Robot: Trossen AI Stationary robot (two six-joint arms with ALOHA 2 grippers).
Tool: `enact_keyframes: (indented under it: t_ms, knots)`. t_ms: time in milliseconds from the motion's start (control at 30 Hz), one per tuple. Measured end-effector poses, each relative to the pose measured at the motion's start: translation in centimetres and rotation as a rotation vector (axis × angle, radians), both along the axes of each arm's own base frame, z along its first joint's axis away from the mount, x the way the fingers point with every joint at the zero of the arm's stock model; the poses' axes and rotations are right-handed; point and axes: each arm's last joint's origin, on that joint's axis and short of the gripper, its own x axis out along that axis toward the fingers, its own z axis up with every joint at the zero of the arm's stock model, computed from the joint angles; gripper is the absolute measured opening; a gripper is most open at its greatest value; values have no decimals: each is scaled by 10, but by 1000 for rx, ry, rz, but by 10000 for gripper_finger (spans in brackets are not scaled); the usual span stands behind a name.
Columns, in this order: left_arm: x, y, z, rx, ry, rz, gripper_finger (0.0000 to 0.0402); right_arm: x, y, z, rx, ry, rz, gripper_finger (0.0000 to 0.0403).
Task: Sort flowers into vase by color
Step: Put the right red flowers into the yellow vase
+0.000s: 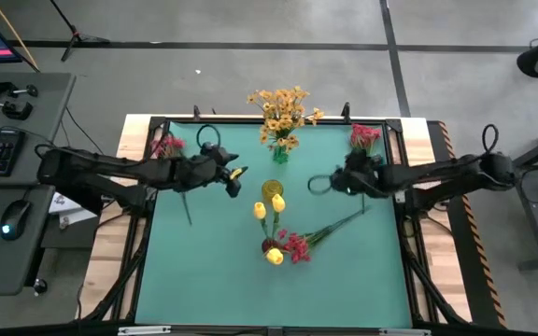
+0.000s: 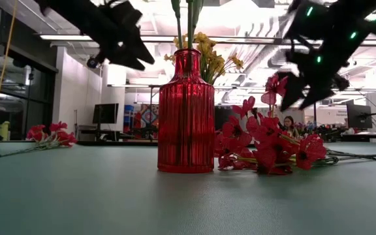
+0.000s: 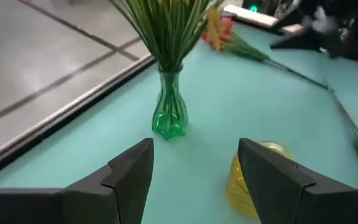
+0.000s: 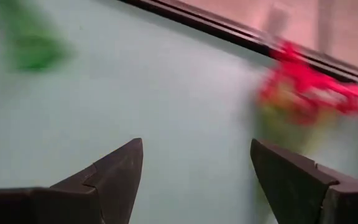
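A green vase (image 1: 279,154) at the far middle holds an orange-yellow spray (image 1: 283,112). A yellow vase (image 1: 272,189) stands nearer, between my two grippers. Nearer still, a red vase (image 2: 186,114) holds green stalks, and yellow buds (image 1: 269,207) show by it from above. Pink-red flowers (image 1: 297,245) lie on the mat beside the red vase. More pink-red clusters lie at the far left (image 1: 168,145) and far right (image 1: 363,135). My left gripper (image 1: 234,177) hangs open left of the yellow vase (image 3: 247,180). My right gripper (image 1: 320,184) hangs open to its right.
A black frame (image 1: 157,121) with wooden boards borders the teal mat (image 1: 204,271). Both arms reach in from the sides above the mat. A desk with a keyboard and mouse (image 1: 12,219) stands off the table's left.
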Motion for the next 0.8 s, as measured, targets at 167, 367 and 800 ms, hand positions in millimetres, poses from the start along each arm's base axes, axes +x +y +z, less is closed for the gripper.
enact_keyframes:
  t_ms: [167,367,800]
  knots:
    - [7,15,-8,-40,13,-23,223,-12,-44,-5,78,71,-148,287]
    - [4,24,-8,-69,18,-33,223,-29,-88,-17,205,138,-251,287]
    - [3,23,-10,-59,57,-69,223,-34,-125,-64,425,245,-292,287]
